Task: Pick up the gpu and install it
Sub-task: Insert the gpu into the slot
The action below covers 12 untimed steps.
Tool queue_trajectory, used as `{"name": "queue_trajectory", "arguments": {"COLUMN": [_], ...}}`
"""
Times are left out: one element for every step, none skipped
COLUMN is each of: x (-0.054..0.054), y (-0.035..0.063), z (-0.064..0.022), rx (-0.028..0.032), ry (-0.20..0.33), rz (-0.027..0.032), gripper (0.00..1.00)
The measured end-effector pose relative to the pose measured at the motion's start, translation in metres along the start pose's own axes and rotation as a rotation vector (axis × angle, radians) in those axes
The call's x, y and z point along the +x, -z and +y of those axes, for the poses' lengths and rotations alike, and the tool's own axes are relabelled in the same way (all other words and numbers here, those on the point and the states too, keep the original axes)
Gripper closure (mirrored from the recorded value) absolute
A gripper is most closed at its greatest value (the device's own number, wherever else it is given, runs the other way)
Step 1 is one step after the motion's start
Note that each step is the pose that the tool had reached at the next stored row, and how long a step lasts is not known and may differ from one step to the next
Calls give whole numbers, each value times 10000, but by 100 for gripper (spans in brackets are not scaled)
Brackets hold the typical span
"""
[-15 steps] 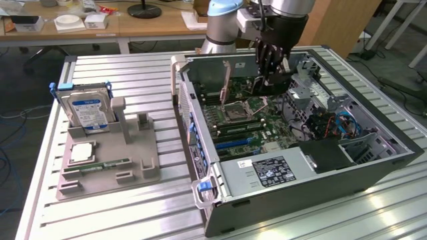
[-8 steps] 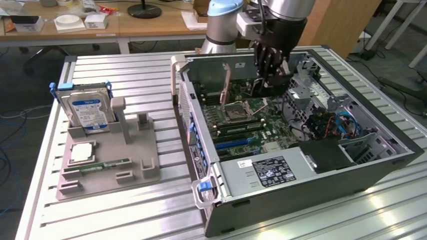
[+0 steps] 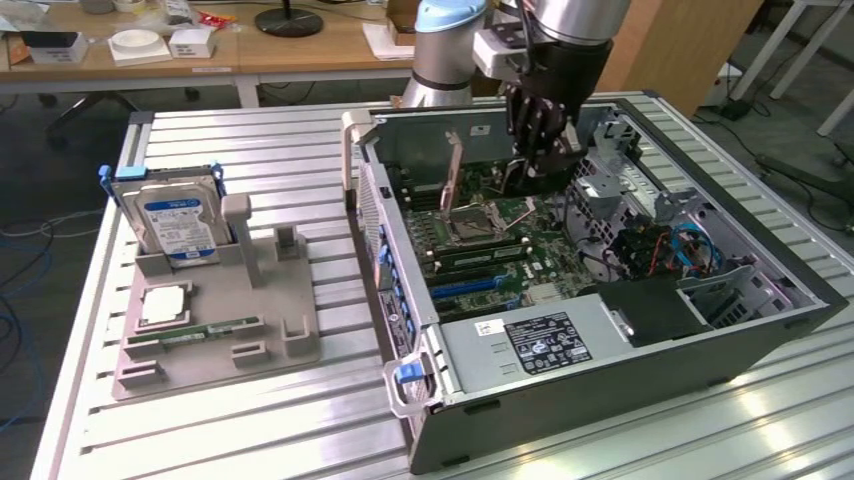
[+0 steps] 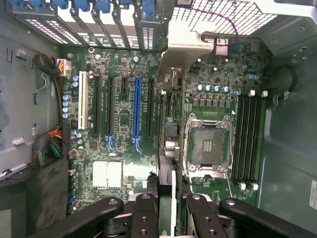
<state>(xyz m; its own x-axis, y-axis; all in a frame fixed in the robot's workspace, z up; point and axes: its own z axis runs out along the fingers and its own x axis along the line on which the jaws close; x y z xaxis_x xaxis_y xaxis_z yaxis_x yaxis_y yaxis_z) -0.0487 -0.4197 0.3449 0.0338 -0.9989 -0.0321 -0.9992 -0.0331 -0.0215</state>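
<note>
Nearest in the exterior view, the ribbed metal tabletop (image 3: 200, 440) carries an open computer case (image 3: 601, 395) lying on its side, with the labelled power supply (image 3: 534, 345) at its near end. On the exterior view's left, just beside the case, sits a grey holder tray (image 3: 214, 360). A narrow green RAM stick (image 3: 214, 328) lies flat in the tray, and a silver hard drive (image 3: 174, 215) with a blue label stands upright at the tray's far end.

Deeper inside the case, the motherboard (image 3: 467, 255) lies exposed with its CPU socket (image 3: 474, 228) uncovered. The black pincer (image 3: 537, 172) reaches down into the case over the far part of the board, just past the socket.

The wrist view shows the fingers (image 4: 143, 218) closed from both sides on the gpu (image 4: 167, 176), which appears edge-on as a thin strip running away from the camera. Its silver end bracket (image 4: 190, 49) points toward the case's rear slot openings. The card hangs over the board between a black expansion slot (image 4: 148, 109) and the CPU socket (image 4: 208, 144), with the long blue slot (image 4: 137, 109) a little further off. Whether its lower edge touches the board cannot be told.

Beyond the case the silver arm (image 3: 574, 20) rises, and wooden desks (image 3: 307, 50) stand behind it.
</note>
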Motion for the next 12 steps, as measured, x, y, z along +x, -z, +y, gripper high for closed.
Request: {"name": "queue_trajectory", "arguments": {"x": [0,0,1,1,1,2,2,2,3,3,3,4], "y": [-5,-9,-16,-24,-33,-44,-56,-67,-79,-91,-103,-116], "z": [0,0,0,1,1,1,1,1,2,2,2,2], "rx": [0,-1,-1,-1,-2,-4,-5,-7,-9,-11,-14,-19], "ry": [7,12,18,24,30,37,44,51,56,58,59,60], "rz": [-1,0,-1,-1,-1,-1,-2,-2,-3,-2,-3,-2], "gripper": [73,73,73,73,73,73,73,73,73,73,73,73]}}
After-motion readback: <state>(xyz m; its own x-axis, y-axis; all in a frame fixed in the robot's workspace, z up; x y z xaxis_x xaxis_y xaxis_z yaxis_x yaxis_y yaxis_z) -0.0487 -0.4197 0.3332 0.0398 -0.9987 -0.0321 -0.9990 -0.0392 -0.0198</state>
